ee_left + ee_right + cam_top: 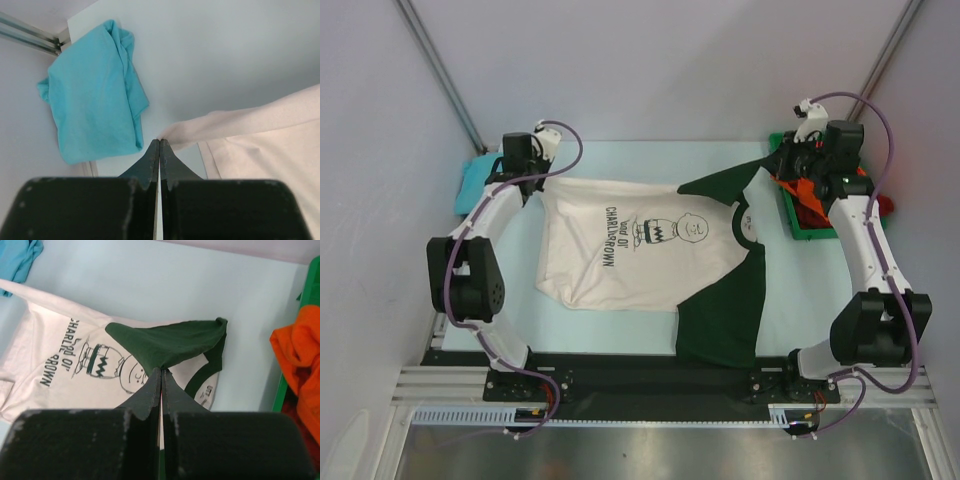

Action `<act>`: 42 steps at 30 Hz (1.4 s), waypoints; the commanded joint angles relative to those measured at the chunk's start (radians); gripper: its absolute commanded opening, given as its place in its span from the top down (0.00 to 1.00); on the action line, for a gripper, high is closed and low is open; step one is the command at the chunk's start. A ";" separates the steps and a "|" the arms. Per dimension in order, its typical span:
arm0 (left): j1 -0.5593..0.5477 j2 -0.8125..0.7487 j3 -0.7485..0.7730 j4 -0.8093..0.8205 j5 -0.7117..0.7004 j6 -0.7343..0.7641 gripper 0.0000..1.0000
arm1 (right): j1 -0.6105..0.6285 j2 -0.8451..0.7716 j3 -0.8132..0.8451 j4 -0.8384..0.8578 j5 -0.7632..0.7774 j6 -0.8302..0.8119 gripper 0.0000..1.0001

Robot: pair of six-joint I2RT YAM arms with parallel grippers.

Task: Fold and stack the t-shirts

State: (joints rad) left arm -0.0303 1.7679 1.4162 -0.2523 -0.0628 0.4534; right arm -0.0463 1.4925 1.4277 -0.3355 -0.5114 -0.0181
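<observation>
The cream t-shirt with the Charlie Brown print [640,245] lies spread face up on the table, one dark green sleeve [725,310] flat at the near side. My left gripper [532,180] is shut on a far-left corner of its cream cloth [210,125], pulled taut from the closed fingertips [160,142]. My right gripper [792,165] is shut on the other dark green sleeve [170,342], lifted over the collar at the fingertips [162,371]. A teal shirt [95,95] lies folded at the far left edge.
A green plastic bin [798,222] stands at the far right beside my right arm, with an orange shirt [297,350] and a dark red one [885,205] in it. Slanted metal frame poles [445,75] rise by the white walls at both far corners.
</observation>
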 commanded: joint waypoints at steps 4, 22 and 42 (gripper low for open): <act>0.009 -0.096 -0.075 -0.007 0.034 -0.018 0.99 | -0.006 -0.149 -0.128 -0.006 -0.003 0.014 1.00; 0.013 -0.180 -0.390 0.053 0.008 -0.041 1.00 | 0.042 -0.347 -0.381 -0.131 -0.030 0.047 1.00; 0.017 -0.157 -0.206 -0.149 0.121 -0.047 0.61 | 0.091 -0.345 -0.296 -0.225 -0.030 0.021 0.28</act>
State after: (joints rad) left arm -0.0208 1.6375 1.1198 -0.3653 -0.0029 0.4232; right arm 0.0444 1.1275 1.0641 -0.5793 -0.5495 0.0334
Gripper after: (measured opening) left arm 0.378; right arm 0.714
